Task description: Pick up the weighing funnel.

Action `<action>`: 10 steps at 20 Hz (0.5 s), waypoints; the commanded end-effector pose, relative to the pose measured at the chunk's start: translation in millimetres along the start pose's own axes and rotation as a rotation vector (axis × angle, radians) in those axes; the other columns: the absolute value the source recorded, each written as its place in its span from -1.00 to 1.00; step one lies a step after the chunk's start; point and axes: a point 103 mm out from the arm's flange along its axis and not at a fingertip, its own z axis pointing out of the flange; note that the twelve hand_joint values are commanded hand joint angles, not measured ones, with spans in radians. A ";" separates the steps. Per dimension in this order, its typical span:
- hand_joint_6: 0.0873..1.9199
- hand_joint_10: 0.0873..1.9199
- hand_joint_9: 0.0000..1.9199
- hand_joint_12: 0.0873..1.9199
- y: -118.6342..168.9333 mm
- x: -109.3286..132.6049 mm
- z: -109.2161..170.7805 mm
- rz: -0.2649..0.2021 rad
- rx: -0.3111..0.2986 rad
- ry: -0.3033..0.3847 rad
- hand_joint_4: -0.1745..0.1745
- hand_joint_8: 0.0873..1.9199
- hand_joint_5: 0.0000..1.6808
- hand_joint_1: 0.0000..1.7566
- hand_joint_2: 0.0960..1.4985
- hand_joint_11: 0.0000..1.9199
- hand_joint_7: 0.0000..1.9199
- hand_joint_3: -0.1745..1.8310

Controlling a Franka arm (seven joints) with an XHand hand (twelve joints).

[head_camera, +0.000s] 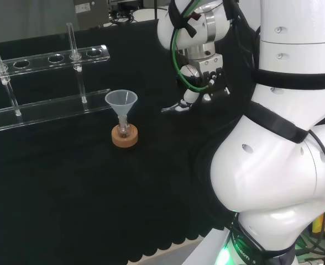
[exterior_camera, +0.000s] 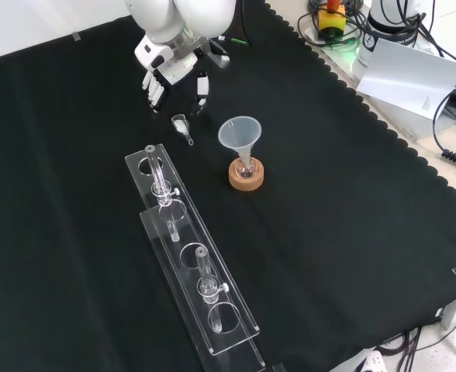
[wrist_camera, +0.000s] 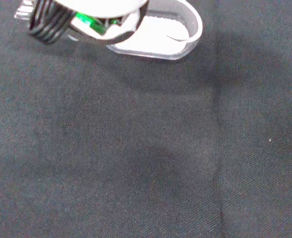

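Front view, robot hand (exterior_camera: pixel 172 68): fingers (exterior_camera: pixel 201 97) spread, pointing down, holding nothing.
Weighing funnel (exterior_camera: pixel 182 125): lying on the desk (exterior_camera: pixel 329 201), just beside the fingertips, apart from them.

The small clear weighing funnel (exterior_camera: pixel 182 125) lies on the black cloth, perhaps holding something white.

a bench draped in black cloth (exterior_camera: pixel 352 232), with the cloth's scalloped edge running down the right side of the front view. a small clear scoop-shaped weighing funnel (exterior_camera: pixel 183 127) lies flat on the cloth, well in from that edge. a round cork ring (exterior_camera: pixel 246 177) sits near it, closer to the scalloped edge. a long clear plastic tube rack (exterior_camera: pixel 201 271) stands lengthwise from beside them toward the near edge.
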 end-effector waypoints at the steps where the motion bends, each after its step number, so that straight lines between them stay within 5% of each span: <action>1: -0.32 -0.56 -0.21 0.24 -0.4 0.7 1.0 -0.002 0.002 0.001 -0.11 -0.37 -0.31 0.06 -0.21 -0.44 -0.39 -0.23; 10: -0.32 -0.57 -0.21 0.23 -1.3 1.3 4.0 -0.008 0.002 0.007 -0.11 -0.37 -0.32 0.06 -0.21 -0.44 -0.39 -0.23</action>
